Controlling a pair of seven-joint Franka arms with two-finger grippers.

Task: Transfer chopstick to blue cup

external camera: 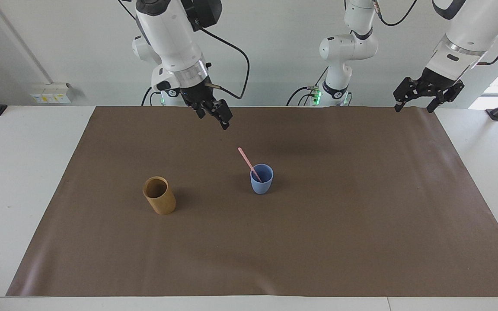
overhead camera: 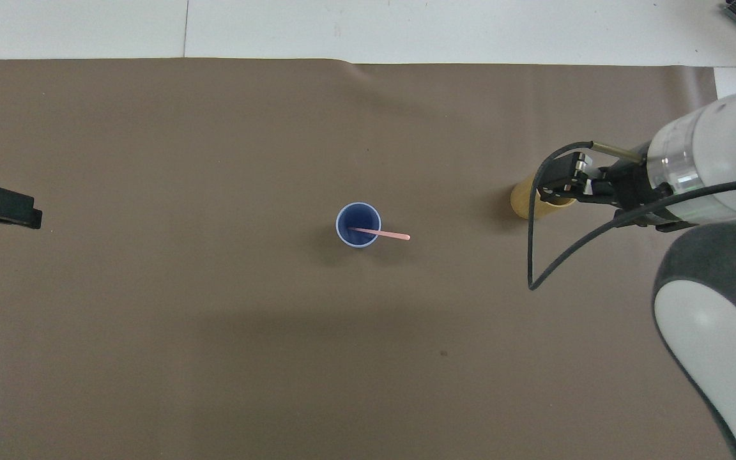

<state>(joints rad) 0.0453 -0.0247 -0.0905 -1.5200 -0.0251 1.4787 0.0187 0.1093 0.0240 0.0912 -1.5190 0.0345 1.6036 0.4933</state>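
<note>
Brown paper covers most of the white table (external camera: 24,181), and near its middle stands the blue cup (external camera: 261,183) with the chopstick (external camera: 247,159) already in it: lower end down inside, upper end leaning out over the rim, tilted toward the right arm's end of the table and a little toward the robots. That lean is what any coming move turns on, since the free tip points roughly toward the right gripper (external camera: 213,113), the closer of the two. It hangs in the air over the brown paper about midway between its front and back edges, well clear of the stick, jaws spread wide and holding nothing. Seen from overhead it covers part of the tan cup (external camera: 159,195), though the facing view shows it raised well above and apart from that cup. The left gripper (external camera: 428,93) waits over the middle of the paper's edge at its own arm's end, also wide open and empty. To my eye the transfer looks done, and only drawing back remains.
</note>
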